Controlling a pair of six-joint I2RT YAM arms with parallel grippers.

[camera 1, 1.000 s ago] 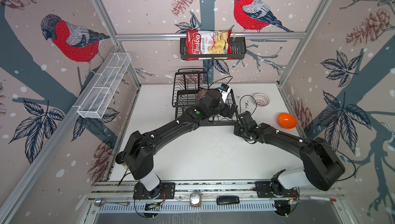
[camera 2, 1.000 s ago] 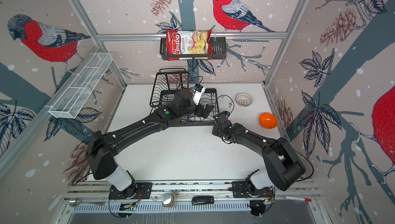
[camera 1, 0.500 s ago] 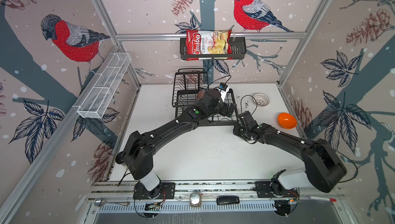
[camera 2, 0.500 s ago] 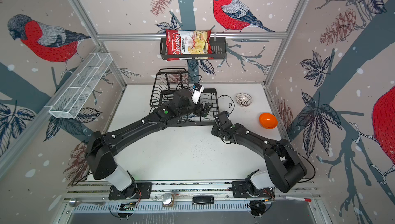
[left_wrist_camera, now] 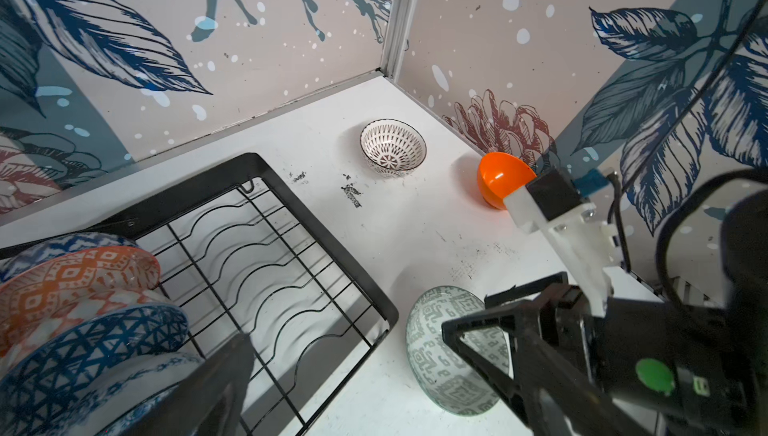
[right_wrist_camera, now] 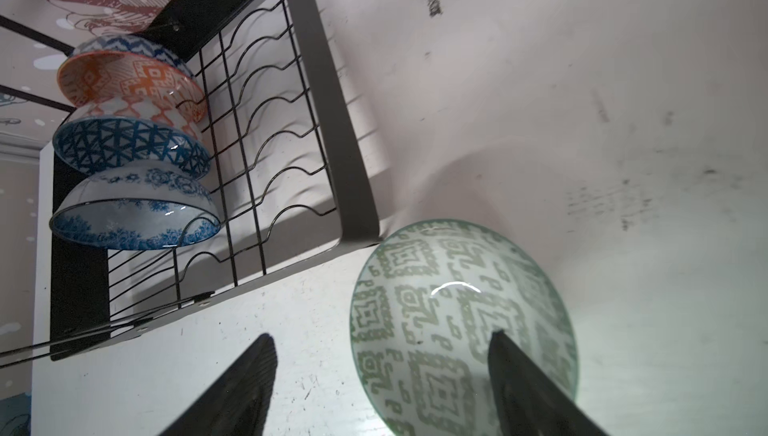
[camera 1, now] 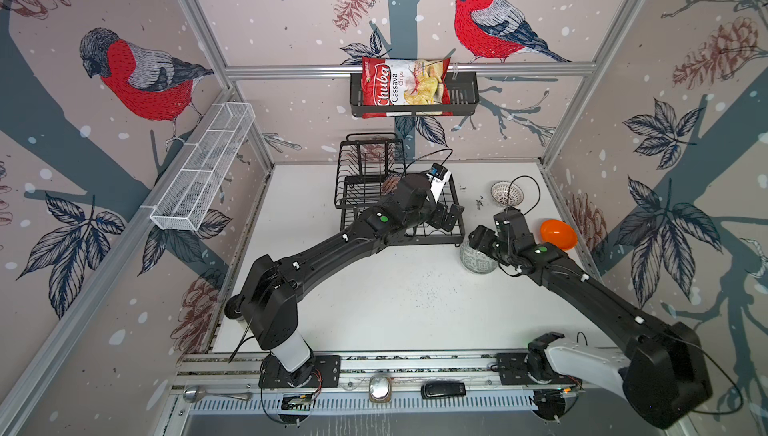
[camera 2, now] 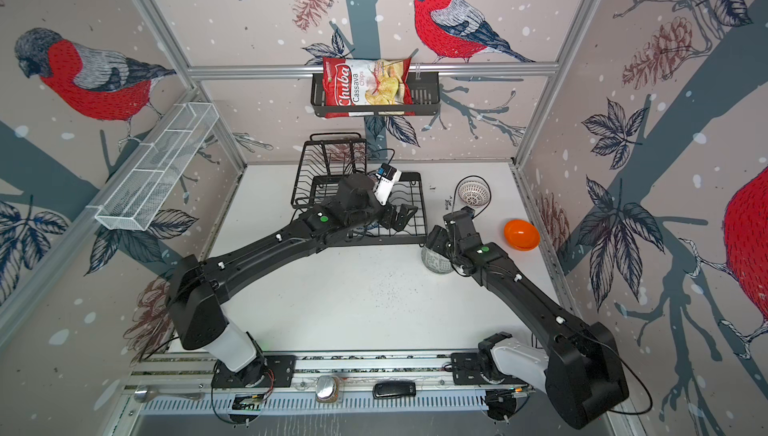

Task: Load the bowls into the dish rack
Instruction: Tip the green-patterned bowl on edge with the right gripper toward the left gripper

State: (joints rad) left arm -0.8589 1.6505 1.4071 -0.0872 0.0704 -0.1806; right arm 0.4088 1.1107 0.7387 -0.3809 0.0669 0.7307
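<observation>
The left arm reaches from its base at the bench's 7 o'clock edge, long and nearly straight, towards 1 o'clock. Its left hand hangs over the 3 o'clock half of the dish rack, jaws spread wide with nothing between them.

The right arm starts at the 5 o'clock edge and slants towards 11 o'clock, wrist bent downward. The right hand is lowered over the grey-white bowl, and its jaws stand wide apart. In the right wrist view one finger shows in front of the bowl's patterned inside and the other is out over the bare bench, so the near rim lies between them with a gap on each side; nothing is clamped.

That bowl sits on the bench, just off the rack's 5 o'clock corner, its mouth turned towards the right wrist.

Inside the rack, on its 9 o'clock side, the orange-white bowl, the blue triangle bowl and the blue-white floral bowl stand on edge in a row.

The white lattice bowl sits upright at the bench's 1 o'clock. The plain orange bowl sits upright at 3 o'clock beside the wall.
</observation>
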